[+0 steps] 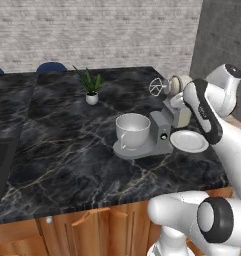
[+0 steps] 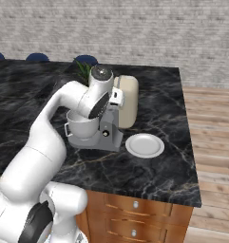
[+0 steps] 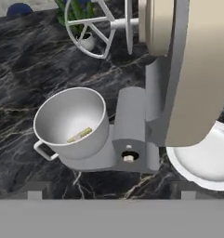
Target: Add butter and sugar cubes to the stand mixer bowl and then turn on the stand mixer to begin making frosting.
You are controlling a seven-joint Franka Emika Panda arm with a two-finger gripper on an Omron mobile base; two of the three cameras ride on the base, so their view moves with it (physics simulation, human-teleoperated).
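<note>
The stand mixer [image 1: 164,127] stands on the black marble counter, its cream head [image 3: 197,69] tilted up and the wire whisk [image 3: 102,28] raised clear of the bowl. On the grey base sits the white stand mixer bowl [image 3: 71,121] with its side handle. A small tan piece, the butter [image 3: 80,135], lies on its floor. The sugar cubes are hidden. My gripper [image 3: 111,195] hovers open above the base, empty, over the small knob [image 3: 128,158] on the column.
A flat white plate [image 1: 189,141] lies just right of the mixer, near the counter's edge. A small potted plant [image 1: 92,90] stands behind the bowl. Dark counter [image 1: 67,150] stretches to the left; the wooden drawers sit below the front edge.
</note>
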